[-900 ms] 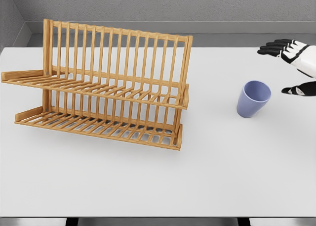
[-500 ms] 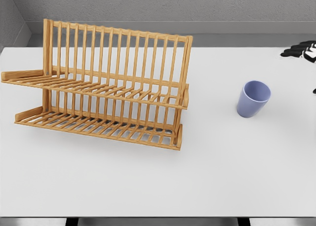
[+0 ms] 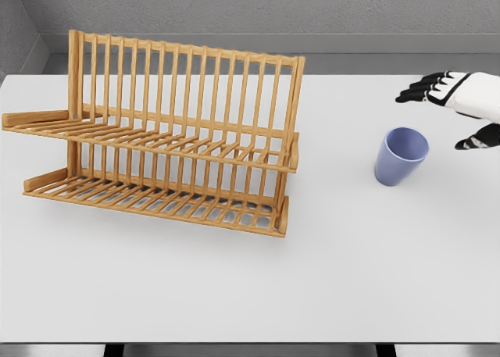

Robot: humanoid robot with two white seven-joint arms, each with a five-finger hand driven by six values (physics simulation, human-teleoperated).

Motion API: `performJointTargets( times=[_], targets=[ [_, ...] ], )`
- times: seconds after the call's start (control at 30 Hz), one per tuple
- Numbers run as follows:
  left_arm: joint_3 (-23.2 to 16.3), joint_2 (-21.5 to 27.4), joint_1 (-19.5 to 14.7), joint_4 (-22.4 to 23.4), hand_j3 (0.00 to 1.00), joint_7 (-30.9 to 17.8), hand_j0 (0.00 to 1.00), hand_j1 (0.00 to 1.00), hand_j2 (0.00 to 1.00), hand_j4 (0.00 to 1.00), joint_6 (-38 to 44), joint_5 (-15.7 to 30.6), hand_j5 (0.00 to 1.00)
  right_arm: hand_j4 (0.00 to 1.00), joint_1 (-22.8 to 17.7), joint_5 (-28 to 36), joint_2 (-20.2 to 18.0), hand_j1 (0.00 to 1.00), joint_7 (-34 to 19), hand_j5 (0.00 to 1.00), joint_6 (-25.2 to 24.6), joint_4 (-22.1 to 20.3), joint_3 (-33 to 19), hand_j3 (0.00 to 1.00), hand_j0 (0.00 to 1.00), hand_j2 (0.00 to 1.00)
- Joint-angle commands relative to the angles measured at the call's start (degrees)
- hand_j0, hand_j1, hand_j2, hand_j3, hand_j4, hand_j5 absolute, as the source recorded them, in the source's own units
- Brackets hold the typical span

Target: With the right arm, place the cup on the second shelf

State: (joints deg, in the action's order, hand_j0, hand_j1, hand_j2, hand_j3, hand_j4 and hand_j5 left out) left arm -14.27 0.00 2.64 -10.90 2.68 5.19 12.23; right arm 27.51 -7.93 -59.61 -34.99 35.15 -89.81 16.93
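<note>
A blue cup [image 3: 401, 155] stands upright on the white tabletop [image 3: 328, 279], well apart from the two-tier wooden dish rack [image 3: 168, 134]. The right hand [image 3: 462, 103] hovers just beside the cup at the frame's right edge, fingers [image 3: 414, 90] spread and holding nothing. A sound grasp likely means wrapping the cup's side squarely, without tipping it.

Bare simulated test bench: white table [image 3: 328, 294], grey walls (kitchen-style dish rack [image 3: 168, 138]).
</note>
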Motion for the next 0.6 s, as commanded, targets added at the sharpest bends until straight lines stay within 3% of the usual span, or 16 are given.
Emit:
performJointTargets(
  times=[0.0,0.07,0.27,0.37,0.57],
  targets=[
    [0.03,0.00,0.00,0.00,1.00,-0.04,1.00,1.00,1.00,1.00,0.00,-0.02,1.00,1.00,0.79,-3.40,0.81,1.00,-0.01,1.00,-0.15,1.22,2.57,1.00,1.00,1.00],
    [-0.05,0.00,0.00,0.00,1.00,-0.04,1.00,1.00,1.00,1.00,0.00,-0.02,1.00,1.00,3.78,-4.20,1.77,1.00,-0.01,1.00,-0.15,3.68,7.32,1.00,1.00,1.00],
    [-0.05,0.00,0.00,0.00,1.00,-0.04,1.00,1.00,1.00,1.00,0.00,-0.02,1.00,1.00,4.04,-4.29,1.95,1.00,-0.01,1.00,-0.15,5.00,8.73,1.00,1.00,1.00],
    [0.03,0.00,0.00,0.00,1.00,0.05,1.00,1.00,1.00,1.00,0.00,-0.02,1.00,1.00,7.30,-4.64,3.27,1.00,-0.01,1.00,-0.15,7.46,12.86,1.00,1.00,1.00],
    [0.03,0.00,0.00,0.00,1.00,-0.04,1.00,1.00,1.00,1.00,0.00,-0.02,1.00,1.00,7.56,-5.43,4.50,1.00,-0.01,1.00,-0.15,9.74,14.97,1.00,1.00,1.00]
  ],
)
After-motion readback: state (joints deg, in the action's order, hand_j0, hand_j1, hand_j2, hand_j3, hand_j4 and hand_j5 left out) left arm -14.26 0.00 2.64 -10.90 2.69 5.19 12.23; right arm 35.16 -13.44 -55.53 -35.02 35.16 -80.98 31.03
